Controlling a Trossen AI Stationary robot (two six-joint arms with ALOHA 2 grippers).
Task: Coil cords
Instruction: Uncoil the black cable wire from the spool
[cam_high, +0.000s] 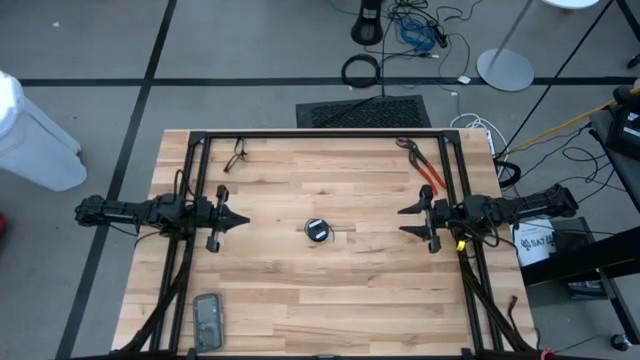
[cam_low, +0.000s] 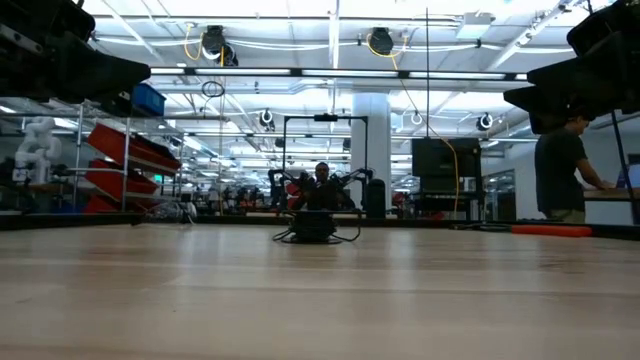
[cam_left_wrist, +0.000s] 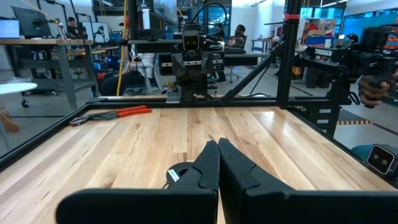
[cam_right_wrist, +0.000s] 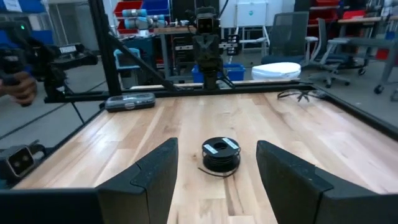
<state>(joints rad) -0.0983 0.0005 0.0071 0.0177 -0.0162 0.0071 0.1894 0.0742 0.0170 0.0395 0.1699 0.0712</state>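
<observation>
Item 1, far left: a grey flat case (cam_high: 207, 322) is noted at the near-left corner of the table (cam_high: 300, 290). Whether it is a container cannot be told, and nothing is seen in it.

Item 2: the left gripper (cam_high: 238, 219) is held over the left part of the table, its fingers pressed together and clenched on nothing. It is well apart from the cord.

Item 3: a pair of glasses (cam_high: 235, 157) is recorded at the far-left part of the table.

Item 4, centre: the cord (cam_high: 317, 230) is found wound into a tight, compact black coil with two white labels on top, resting on the wood between the two grippers. A short loose tail is seen at its base in the right wrist view (cam_right_wrist: 220, 155). The coiling is judged essentially finished; at most the stray tail is left to be tucked in. The coil is touched by neither gripper.

Item 5: red-handled pliers (cam_high: 424, 165) are listed at the far-right part of the table, untouched.

Item 6, right: the right gripper (cam_high: 404, 220) is held over the right part of the table, jaws part open, nothing grasped, pointed at the coil.

Containers: no bin, tray or box is seen on the table.
</observation>
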